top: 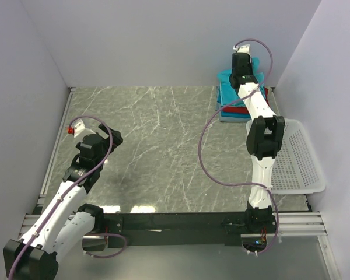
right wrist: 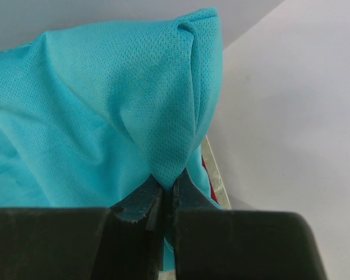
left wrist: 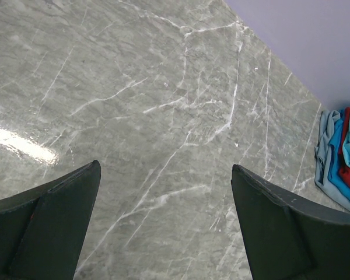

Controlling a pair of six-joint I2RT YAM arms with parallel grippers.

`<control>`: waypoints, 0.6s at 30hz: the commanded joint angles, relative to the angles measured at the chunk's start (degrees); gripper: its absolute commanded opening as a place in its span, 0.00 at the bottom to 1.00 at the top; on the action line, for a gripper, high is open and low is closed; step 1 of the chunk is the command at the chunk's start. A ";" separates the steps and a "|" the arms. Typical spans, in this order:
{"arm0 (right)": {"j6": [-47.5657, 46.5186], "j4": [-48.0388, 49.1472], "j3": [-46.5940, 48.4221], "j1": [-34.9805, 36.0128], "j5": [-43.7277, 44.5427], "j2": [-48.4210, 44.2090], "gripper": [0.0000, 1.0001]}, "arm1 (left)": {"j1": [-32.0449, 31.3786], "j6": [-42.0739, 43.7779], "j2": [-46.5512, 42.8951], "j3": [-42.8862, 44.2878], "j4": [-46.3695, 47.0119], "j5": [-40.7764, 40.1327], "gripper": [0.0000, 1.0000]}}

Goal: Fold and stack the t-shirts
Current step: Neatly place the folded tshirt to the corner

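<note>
Between the jaws of our right pincer (right wrist: 167, 188) we see a fold of teal mesh-knit cloth t-shirt (right wrist: 105, 116), clenched tight. The rest of the shirt spreads ahead and to the left of that pincer. Just below it we see the pile of folded t-shirts (top: 226, 96), teal with a red layer. The white plastic lattice basket (top: 297, 163) lies back toward the arm base. Our left pincer (left wrist: 165, 166) is released, jaws wide over the grey marble-pattern tabletop (top: 163, 146), with the pile well ahead to its right.

The table (top: 163, 146) looks like grey marble, smooth and glossy; the shirt (right wrist: 105, 105) is matt teal mesh cloth. The basket (top: 297, 169) is white plastic.
</note>
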 commanded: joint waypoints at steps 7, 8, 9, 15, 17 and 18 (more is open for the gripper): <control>2.16 2.16 2.39 -1.98 0.95 1.86 0.00 | -0.05 1.01 -0.46 2.14 0.45 -1.62 0.99; 2.25 2.07 2.39 -2.07 0.95 1.94 0.00 | -0.05 0.93 -0.20 2.23 0.37 -1.62 0.99; 2.68 1.72 2.39 -2.41 0.86 2.03 0.00 | -0.05 0.92 0.07 2.32 0.28 -1.62 1.00; 4.09 0.93 2.22 -3.21 1.21 2.56 0.03 | -0.05 0.92 1.30 2.67 0.54 -1.27 1.00; 4.88 0.23 2.30 -3.47 1.04 2.65 0.03 | -0.05 0.92 1.48 2.58 0.80 -1.27 0.99; 5.58 -0.47 2.39 -3.56 1.04 2.74 0.03 | -0.05 0.92 1.56 2.58 0.98 -1.18 0.99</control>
